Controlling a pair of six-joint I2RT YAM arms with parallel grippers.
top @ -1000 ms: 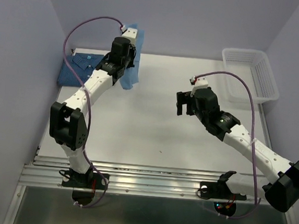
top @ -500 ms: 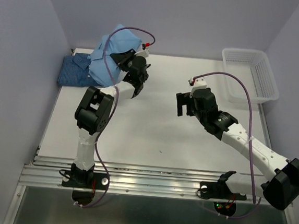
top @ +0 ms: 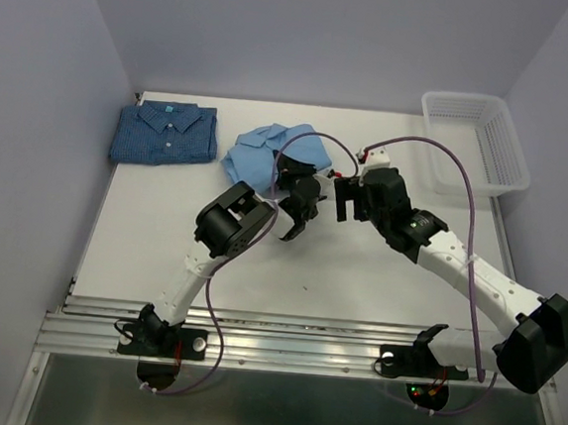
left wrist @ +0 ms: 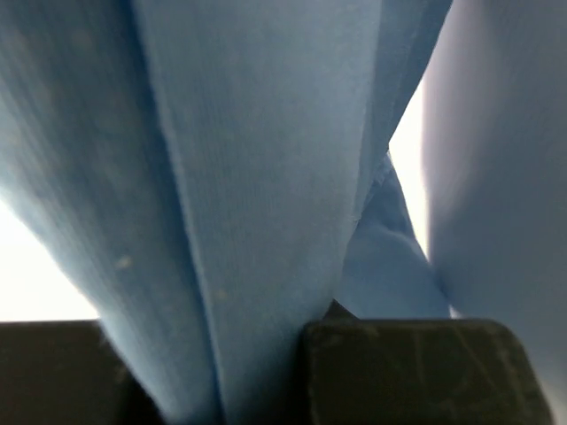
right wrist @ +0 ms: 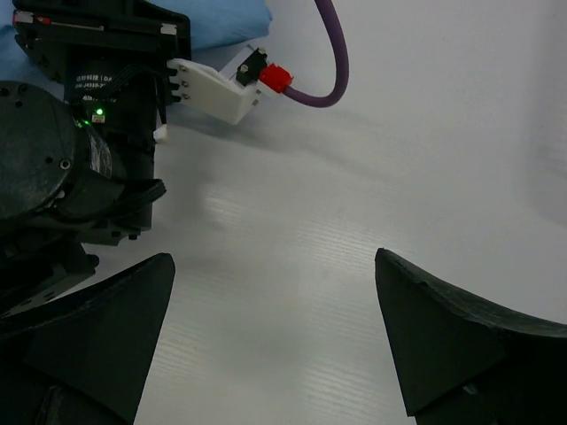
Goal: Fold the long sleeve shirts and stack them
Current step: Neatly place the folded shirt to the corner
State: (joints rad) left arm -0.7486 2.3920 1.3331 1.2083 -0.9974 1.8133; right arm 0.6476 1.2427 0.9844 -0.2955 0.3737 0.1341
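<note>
The darker blue checked shirt (top: 167,133) lies folded at the far left of the table. The plain light sky-blue shirt (top: 267,155) lies crumpled at the far middle, collar up. My left gripper (top: 289,177) is at its right edge and is shut on a fold of it. That cloth fills the left wrist view (left wrist: 257,177) and runs down between the fingers of the left gripper (left wrist: 230,372). My right gripper (top: 348,196) is open and empty just right of the left wrist. In the right wrist view the right gripper (right wrist: 275,301) hangs over bare table.
A white plastic mesh basket (top: 474,140) stands at the far right. The left arm's wrist (top: 232,220) is over the table's middle, close to the right gripper. Its wrist and purple cable (right wrist: 330,62) show in the right wrist view.
My left arm has swung the light blue shirt from above the checked shirt at the far left to the far middle and lowered it onto the table. The right arm has barely moved.
</note>
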